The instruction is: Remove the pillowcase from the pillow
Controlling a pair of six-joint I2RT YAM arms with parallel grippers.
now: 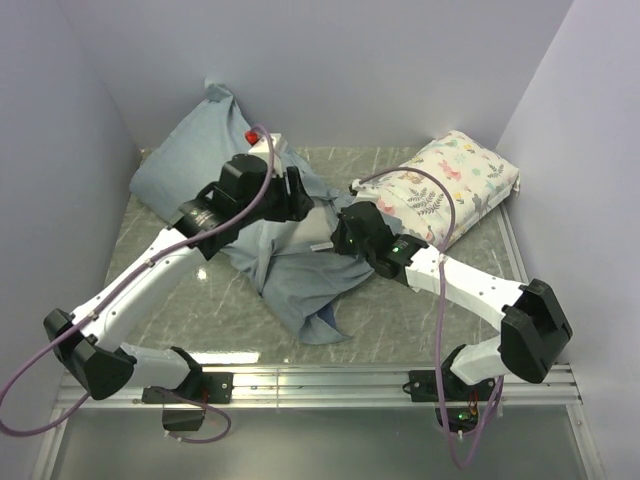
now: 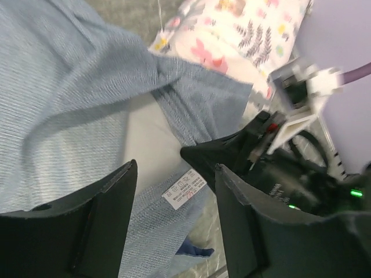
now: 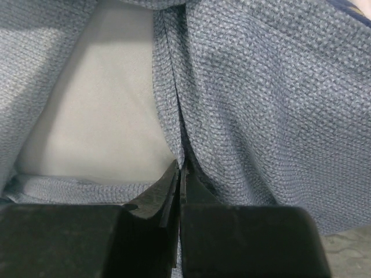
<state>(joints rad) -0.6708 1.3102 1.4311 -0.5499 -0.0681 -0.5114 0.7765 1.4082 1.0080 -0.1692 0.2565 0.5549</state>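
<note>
Pinching the hem of the pillowcase, the right end effector is closed flat on a fold of fabric at the slit where the pillow shows, likely so the fabric can be drawn off. The left end effector hangs with jaws partly open and empty above that opening, near a white care label, probably ready to pin the pillow. Limp, grey-blue and finely woven, the pillowcase lies crumpled mid-desk; the pillow inside looks smooth, plain white.

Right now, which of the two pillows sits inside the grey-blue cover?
The plain white pillow, visible through the opening of the pillowcase; the flower-printed pillow lies bare at the far right.
</note>
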